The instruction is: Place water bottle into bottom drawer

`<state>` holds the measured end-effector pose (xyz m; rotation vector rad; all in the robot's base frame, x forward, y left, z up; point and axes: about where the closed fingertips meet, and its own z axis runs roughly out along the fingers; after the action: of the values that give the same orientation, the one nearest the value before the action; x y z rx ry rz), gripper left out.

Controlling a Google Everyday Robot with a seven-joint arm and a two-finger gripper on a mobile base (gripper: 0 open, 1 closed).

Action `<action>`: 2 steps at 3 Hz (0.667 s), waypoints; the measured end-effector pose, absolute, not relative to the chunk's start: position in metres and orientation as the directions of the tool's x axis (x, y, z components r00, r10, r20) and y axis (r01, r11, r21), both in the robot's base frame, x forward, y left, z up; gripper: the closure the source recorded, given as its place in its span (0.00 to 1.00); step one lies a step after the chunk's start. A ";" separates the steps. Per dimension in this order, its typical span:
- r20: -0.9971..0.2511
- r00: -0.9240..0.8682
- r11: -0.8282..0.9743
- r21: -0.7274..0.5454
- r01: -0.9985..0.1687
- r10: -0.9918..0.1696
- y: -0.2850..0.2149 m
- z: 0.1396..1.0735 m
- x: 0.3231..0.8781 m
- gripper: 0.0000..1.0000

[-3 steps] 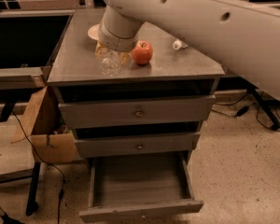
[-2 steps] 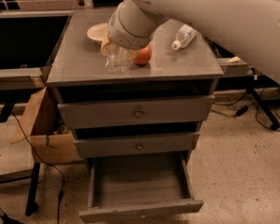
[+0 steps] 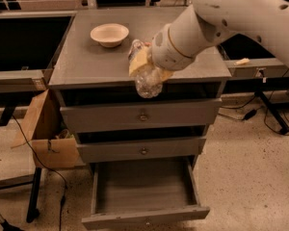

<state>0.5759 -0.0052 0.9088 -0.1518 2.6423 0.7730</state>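
The water bottle (image 3: 145,76), clear and crinkled, hangs in my gripper (image 3: 143,64) over the front edge of the grey cabinet top (image 3: 86,61), tilted with its base toward the camera. My gripper is shut on the bottle, with yellowish fingers (image 3: 138,61) around its body; the big white arm comes in from the upper right. The bottom drawer (image 3: 144,191) stands pulled open below, its grey inside bare, its knob (image 3: 147,222) on the low front panel. The bottle is well above the drawer, in front of the top drawer's upper edge.
A cream bowl (image 3: 109,34) sits at the back left of the cabinet top. The two upper drawers (image 3: 142,115) are shut. A cardboard box (image 3: 48,138) stands left of the cabinet. Desks and cables lie on both sides on the speckled floor.
My gripper has lifted the bottle off the cabinet top and carried it forward past the front edge. My arm has shifted; the apple and the labelled bottle no longer show.
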 end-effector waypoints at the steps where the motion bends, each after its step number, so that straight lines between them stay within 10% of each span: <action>1: -0.262 -0.940 0.796 0.510 -0.326 -0.218 -0.030 0.847 0.548 1.00; 2: -0.183 -0.878 0.761 0.442 -0.475 -0.442 -0.049 0.804 0.524 1.00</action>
<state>0.5244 -0.0494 0.8040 -0.7527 2.8840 0.7519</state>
